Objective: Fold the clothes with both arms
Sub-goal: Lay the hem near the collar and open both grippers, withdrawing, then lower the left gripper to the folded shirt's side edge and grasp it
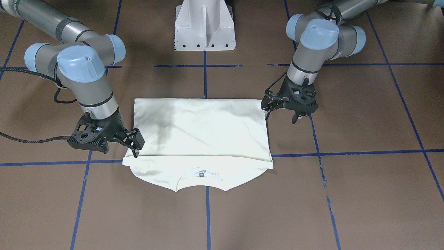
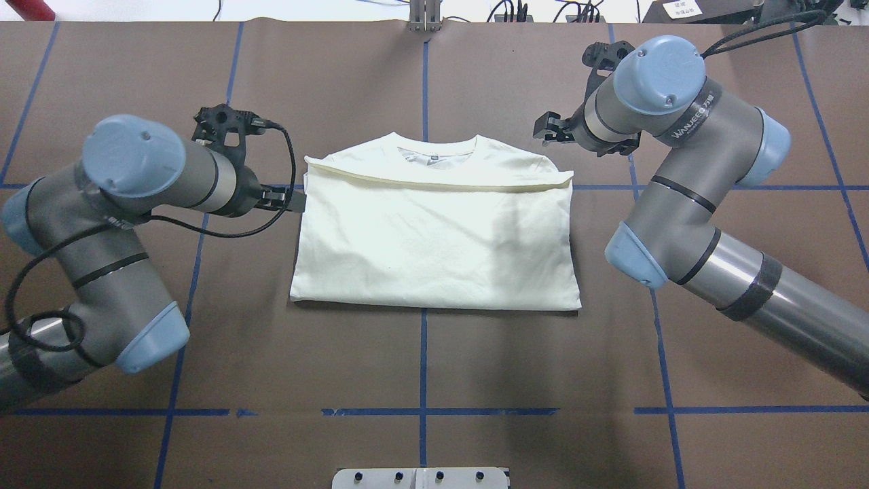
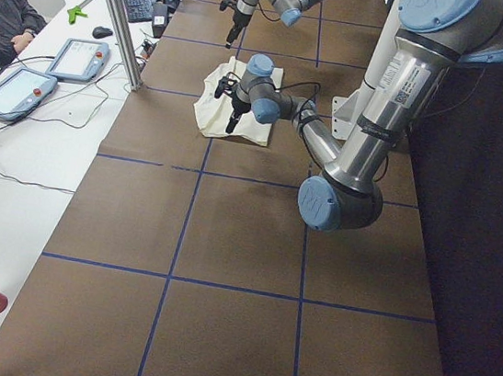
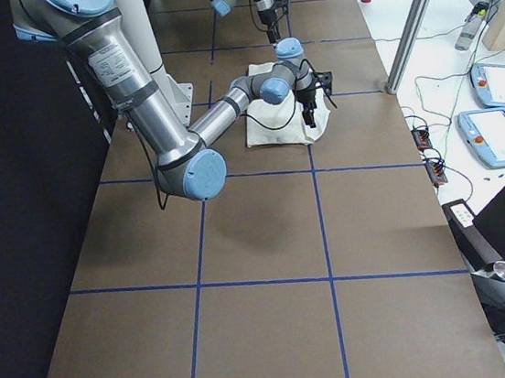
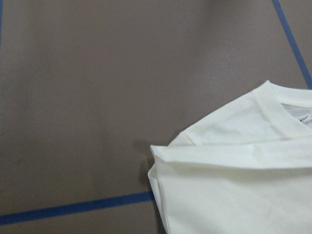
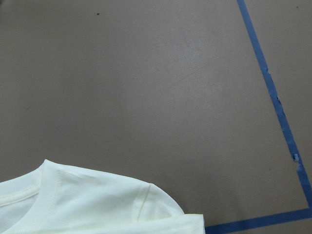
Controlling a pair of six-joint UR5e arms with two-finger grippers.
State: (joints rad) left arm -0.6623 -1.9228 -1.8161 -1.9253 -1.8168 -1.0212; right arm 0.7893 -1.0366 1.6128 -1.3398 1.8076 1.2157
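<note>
I see the shirt [image 2: 434,238] lying mid-table [image 2: 421,367], plain side up, its lower half folded up to just short of the collar. The left gripper [image 1: 281,117] sits at one side edge, jaws spread, gripping nothing. The right gripper [image 1: 136,149] is over the opposite fold corner — its jaws are spread too.

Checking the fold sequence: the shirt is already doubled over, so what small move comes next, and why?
Probably move just the left pincer back, past the folded end of the T-shirt. Its folded-over edge already lies just short of the collar; the left pincer hangs open beside one side, the right pincer at the opposite corner, neither visibly holding cloth.
</note>
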